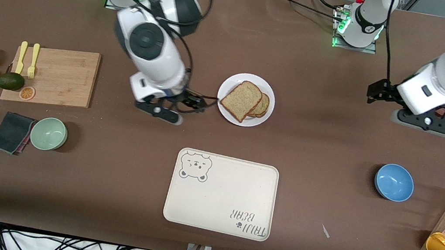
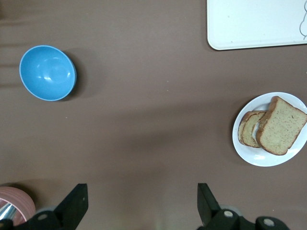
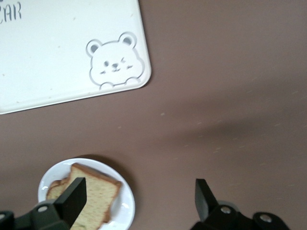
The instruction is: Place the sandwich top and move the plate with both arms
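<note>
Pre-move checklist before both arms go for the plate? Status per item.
1. Sandwich top on the plate: ok, it lies over the lower slice, skewed so the lower slice pokes out.
2. Right gripper released: ok, open and empty, beside the plate toward the right arm's end.
3. Left gripper ready: ok, open and empty, but well away from the plate, toward the left arm's end.
4. Plate rim free for two grasps: ok, nothing else touches it.
5. Tray free as a possible drop spot: ok, nothing on it.
6. Stack stable when moved: cannot tell.
</note>
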Tool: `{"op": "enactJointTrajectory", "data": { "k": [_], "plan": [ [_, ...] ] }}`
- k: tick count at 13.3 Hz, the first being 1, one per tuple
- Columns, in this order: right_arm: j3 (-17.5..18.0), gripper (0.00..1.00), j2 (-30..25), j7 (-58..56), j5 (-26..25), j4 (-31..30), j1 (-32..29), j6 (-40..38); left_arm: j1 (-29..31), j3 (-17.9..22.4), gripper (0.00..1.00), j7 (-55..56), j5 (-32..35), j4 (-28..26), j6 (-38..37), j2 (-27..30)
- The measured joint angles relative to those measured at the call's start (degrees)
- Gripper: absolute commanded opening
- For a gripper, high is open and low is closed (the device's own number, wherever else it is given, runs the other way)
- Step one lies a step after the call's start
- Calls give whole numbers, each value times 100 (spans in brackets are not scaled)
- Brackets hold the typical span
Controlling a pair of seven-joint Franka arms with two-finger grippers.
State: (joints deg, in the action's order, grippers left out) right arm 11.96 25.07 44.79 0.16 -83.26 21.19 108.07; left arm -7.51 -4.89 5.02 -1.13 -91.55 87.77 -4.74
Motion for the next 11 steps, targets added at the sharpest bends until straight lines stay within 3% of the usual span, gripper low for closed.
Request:
{"op": "enactJointTrajectory", "data": {
  "k": [8,11],
  "plan": [
    [-35,100,-1780,-2841,-1,-334,-1668,-1841,31,28,100,41,10,9,0,0],
    [-514,100,-2377,-3778,1,-426,-1958,-2301,108,33,100,35,10,14,0,0]
  ]
}}
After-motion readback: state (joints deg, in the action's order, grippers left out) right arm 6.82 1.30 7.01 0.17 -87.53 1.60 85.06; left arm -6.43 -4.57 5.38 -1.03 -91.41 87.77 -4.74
